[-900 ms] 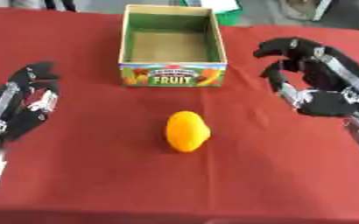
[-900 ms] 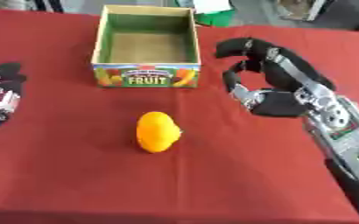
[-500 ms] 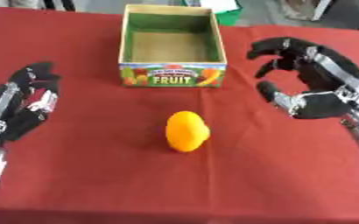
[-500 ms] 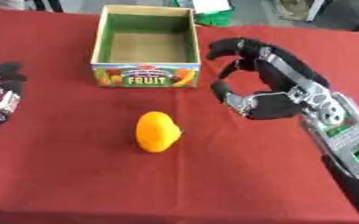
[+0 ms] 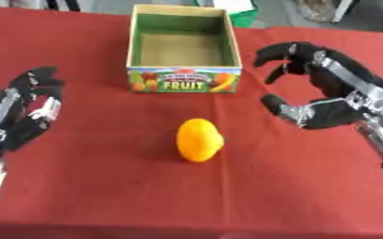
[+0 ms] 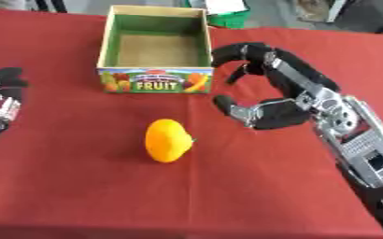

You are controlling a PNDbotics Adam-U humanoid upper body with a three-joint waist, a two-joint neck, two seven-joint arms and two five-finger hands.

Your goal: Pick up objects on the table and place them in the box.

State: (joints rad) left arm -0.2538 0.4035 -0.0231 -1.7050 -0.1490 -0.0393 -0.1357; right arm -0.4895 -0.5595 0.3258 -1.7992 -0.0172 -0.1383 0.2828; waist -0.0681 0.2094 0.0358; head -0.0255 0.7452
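Where printed, box point(image 5: 184, 80): "FRUIT"

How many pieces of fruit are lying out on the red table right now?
1. A single orange fruit lies on the cloth in front of the box, which looks empty inside; nothing seems hidden.

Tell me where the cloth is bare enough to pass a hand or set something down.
Bare red tablecloth runs along the whole near edge below the orange fruit, and between the fruit and the left hand. Tighter: the gap between the fruit and the open right hand, which hovers beside the cardboard fruit box. The box's inside is empty.
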